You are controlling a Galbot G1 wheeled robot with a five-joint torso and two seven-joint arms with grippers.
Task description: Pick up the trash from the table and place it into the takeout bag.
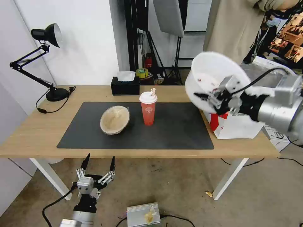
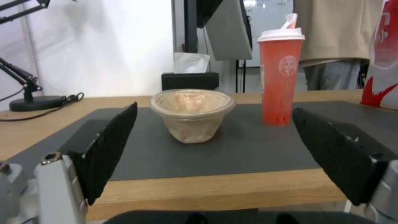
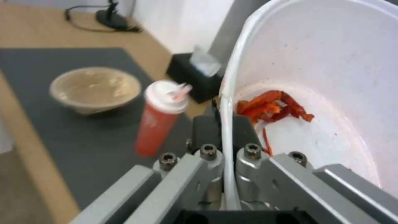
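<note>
The right gripper (image 1: pixel 208 97) is clamping the rim of the white bowl (image 1: pixel 214 77), one finger inside the wall and one outside, and is holding it tilted in the air above the table's (image 1: pixel 38 132) right end, just over the bag (image 1: pixel 236 124). In the right wrist view the rim (image 3: pixel 226 124) is running straight between the closed fingers, and red scraps (image 3: pixel 271 107) are clinging to the bowl's white inside.

The bowl and arm are covering most of the bag; only its white lower side with a red patch is showing, so its opening is hard to make out.

The left gripper (image 1: pixel 98 164) is held just in front of the table's front edge, a little above the table top, its black fingers (image 2: pixel 110 149) spread wide and holding nothing. It is facing the tan bowl (image 1: pixel 115 119), which is sitting on the mat (image 1: pixel 176 132) well apart from it. The red cup (image 1: pixel 148 108), with a white lid, is standing upright just to the right of that bowl.
</note>
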